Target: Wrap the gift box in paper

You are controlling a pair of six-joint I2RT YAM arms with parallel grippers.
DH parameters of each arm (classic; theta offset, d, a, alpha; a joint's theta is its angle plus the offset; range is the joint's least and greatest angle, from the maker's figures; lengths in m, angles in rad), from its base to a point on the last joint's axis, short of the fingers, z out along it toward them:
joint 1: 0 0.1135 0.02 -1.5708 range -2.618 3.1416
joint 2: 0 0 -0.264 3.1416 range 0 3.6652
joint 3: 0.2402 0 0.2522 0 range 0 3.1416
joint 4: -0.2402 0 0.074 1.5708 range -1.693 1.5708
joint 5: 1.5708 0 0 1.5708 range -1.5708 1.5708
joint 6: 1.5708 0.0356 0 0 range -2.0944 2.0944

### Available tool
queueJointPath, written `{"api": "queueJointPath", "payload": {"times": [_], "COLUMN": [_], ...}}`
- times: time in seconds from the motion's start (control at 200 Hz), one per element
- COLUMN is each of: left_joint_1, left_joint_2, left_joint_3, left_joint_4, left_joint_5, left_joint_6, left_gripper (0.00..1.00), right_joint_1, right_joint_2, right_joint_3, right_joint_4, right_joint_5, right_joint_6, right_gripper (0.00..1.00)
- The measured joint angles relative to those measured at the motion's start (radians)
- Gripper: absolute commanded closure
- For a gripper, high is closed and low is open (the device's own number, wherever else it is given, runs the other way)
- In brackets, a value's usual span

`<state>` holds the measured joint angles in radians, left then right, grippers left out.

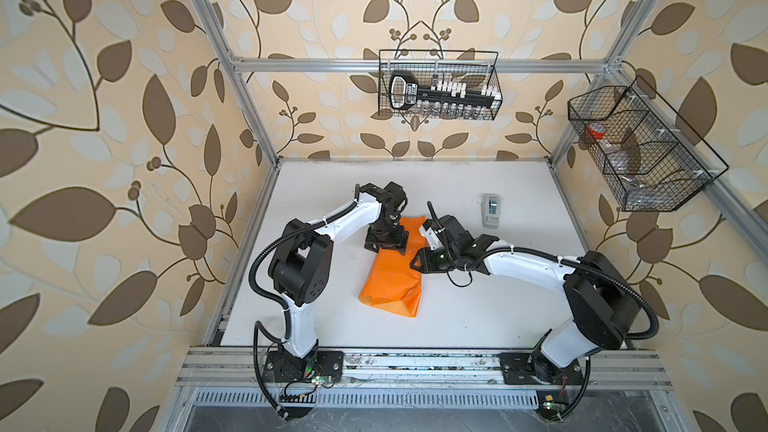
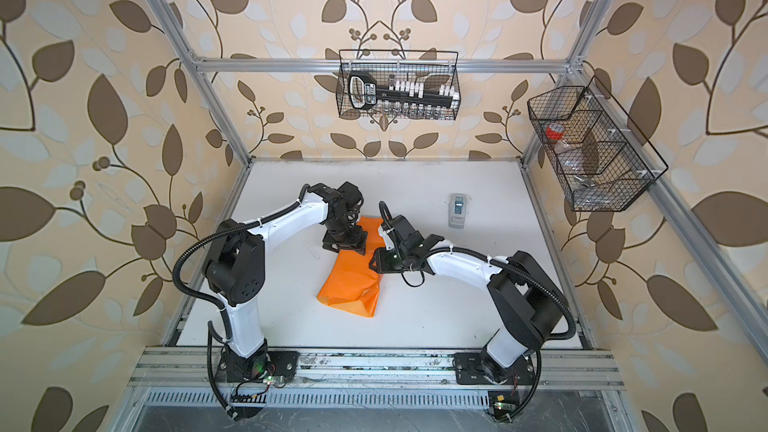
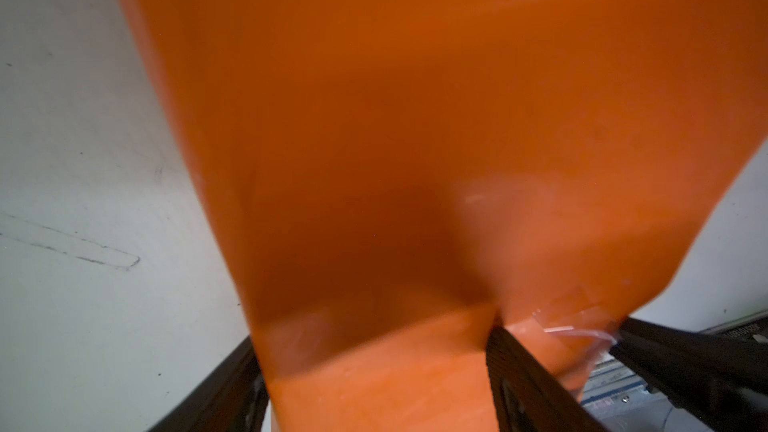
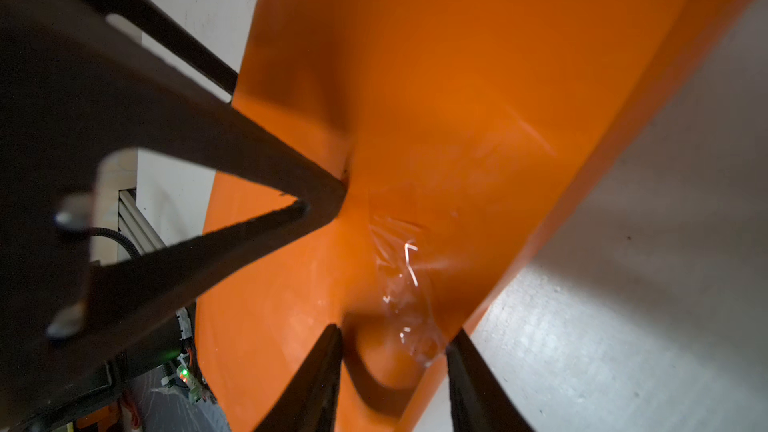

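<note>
Although spread wide, my left gripper [image 3: 374, 338] is not idle. Its jaws bear on opposite sides of a block-shaped bulge in the paper [image 1: 390, 284]. I judge that bulge to be the gift box, though no black cardboard shows in any view. My right gripper [image 4: 395, 338] stands part open just beside it. Its jaws are apart around a curled paper edge and a crumpled strip of clear tape [image 4: 399, 268], clamping nothing that I can see.

Handling:
- **Paper:** it looks thin, glossy and limp. Expect it to slip between jaws, crease at once and tear if pulled against the tape. Take it at a folded edge, never on a flat span.
- **Box:** it should be light and stiff. Hold it by two opposite faces, through the paper.
- **Tape:** it will probably cling to whatever touches its sticky side.

Outward, the loose end of the paper lies on the white table [image 1: 478, 305]. The tape dispenser [image 1: 491, 209] stands well apart, beyond my right gripper.
</note>
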<state>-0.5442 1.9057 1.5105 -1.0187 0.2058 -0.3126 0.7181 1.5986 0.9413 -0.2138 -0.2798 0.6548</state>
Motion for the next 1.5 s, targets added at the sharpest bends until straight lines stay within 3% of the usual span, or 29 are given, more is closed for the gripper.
{"api": "queueJointPath", "payload": {"times": [0.12, 0.28, 0.83, 1.499], "left_joint_1": [0.0, 0.0, 0.0, 0.0], "left_joint_2": [0.0, -0.001, -0.001, -0.001], "left_joint_3": [0.0, -0.001, -0.001, -0.001], "left_joint_4": [0.0, 0.001, 0.001, 0.001], "left_joint_5": [0.0, 0.0, 0.0, -0.001], "left_joint_6": [0.0, 0.0, 0.0, 0.0], "left_gripper": [0.21, 0.21, 0.21, 0.21], "right_joint_1": [-0.017, -0.052, -0.043, -0.031], "right_joint_2": [-0.059, -0.116, -0.057, 0.041], "right_joint_3": [-0.018, -0.024, -0.015, 0.043], "right_joint_4": [0.002, 0.011, 0.027, 0.054], "right_joint_5": [-0.001, 0.0, -0.009, -0.005], "right_joint_6": [-0.002, -0.003, 0.002, 0.003], "right_gripper": [0.55, 0.64, 0.93, 1.0]}}
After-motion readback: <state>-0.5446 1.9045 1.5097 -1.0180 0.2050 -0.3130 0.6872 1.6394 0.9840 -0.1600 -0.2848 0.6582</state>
